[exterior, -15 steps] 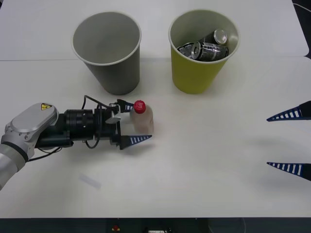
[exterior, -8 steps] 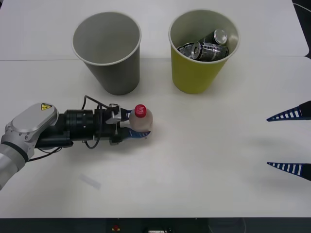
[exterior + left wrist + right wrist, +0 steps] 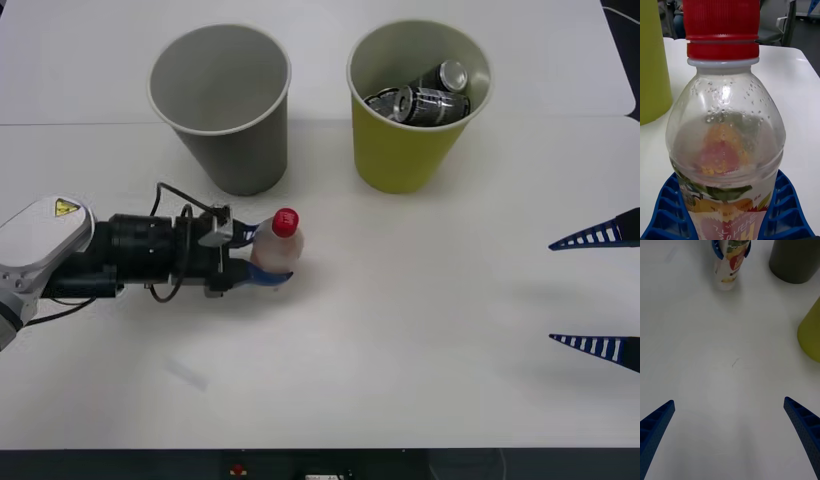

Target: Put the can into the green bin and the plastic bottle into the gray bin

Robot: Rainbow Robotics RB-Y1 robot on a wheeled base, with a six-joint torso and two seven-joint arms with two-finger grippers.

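Our left gripper (image 3: 262,258) is clamped on the small clear red-capped plastic bottle (image 3: 275,247), upright between its blue fingers. The large gray tapered bin (image 3: 222,105) stands just beyond; we are clear of its rim. Our right gripper (image 3: 596,290) waits apart, well aside.

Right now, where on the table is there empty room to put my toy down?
The widest bare patch lies between the plastic bottle, held by the left end effector, and the open right end effector. It is crowded at the back, where the gray bin and green bin stand.
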